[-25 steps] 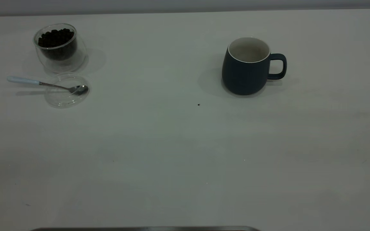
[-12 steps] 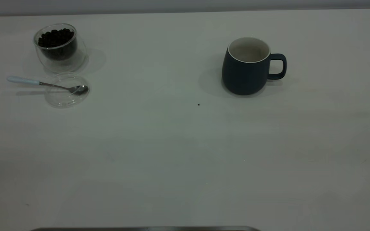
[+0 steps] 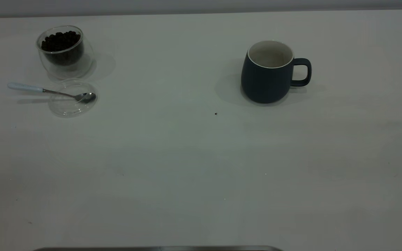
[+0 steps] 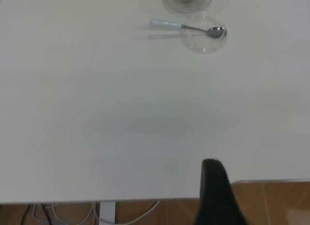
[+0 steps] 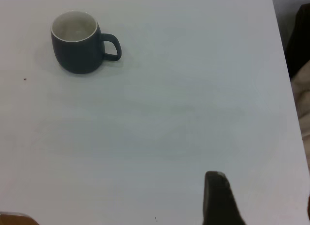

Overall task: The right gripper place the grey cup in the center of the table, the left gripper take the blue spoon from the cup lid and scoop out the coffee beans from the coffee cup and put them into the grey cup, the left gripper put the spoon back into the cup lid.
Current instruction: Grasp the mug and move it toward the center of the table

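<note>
While neither arm has reached anything, the first step, moving the grey cup (image 3: 268, 74), is not yet begun.

The cup stands upright at the exterior view's upper right, handle toward the frame's right. At upper left, the coffee cup (image 3: 64, 51) holds the coffee beans (image 3: 60, 40); just below it the blue spoon (image 3: 49, 91) lies with its bowl in the cup lid (image 3: 72, 98). The left gripper (image 4: 219, 196) and right gripper (image 5: 219, 198) each show only one dark finger, so spread or pressed together I cannot tell. Next, probably, the right gripper must cross the table (image 3: 187, 167) to the cup.
</note>
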`<state>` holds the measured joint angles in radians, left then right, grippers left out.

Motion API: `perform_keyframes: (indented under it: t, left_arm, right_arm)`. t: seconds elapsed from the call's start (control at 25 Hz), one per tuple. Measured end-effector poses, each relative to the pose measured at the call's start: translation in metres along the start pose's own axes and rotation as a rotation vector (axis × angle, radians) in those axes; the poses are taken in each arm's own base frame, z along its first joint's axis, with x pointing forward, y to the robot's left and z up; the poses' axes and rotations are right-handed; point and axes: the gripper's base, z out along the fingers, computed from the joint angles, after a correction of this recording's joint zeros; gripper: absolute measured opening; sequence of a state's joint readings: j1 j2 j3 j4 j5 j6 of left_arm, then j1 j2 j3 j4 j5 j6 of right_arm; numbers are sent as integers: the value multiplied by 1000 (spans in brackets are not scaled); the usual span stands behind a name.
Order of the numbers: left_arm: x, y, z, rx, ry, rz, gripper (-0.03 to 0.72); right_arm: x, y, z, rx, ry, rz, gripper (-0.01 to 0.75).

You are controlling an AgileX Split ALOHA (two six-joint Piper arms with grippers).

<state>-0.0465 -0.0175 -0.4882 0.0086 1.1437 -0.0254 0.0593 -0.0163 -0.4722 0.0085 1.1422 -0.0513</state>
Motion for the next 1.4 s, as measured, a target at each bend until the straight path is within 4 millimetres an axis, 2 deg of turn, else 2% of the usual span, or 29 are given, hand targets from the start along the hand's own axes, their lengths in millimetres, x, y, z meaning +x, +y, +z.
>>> perform_keyframes:
  t: [0.96, 1.12, 1.32, 1.4]
  left_arm:
    - [0, 0, 0, 0, 0, 2, 532]
    - [0, 0, 0, 0, 0, 2, 532]
    - [0, 0, 0, 0, 0, 2, 532]
    - [0, 0, 0, 0, 0, 2, 532]
  right_arm:
    - [-3, 5, 2, -61, -5, 30, 402]
    - [-15, 7, 19, -92, 124, 34, 402]
    - [-31, 10, 54, -149, 331, 23, 402]
    - [-40, 14, 68, -202, 336, 9, 405]
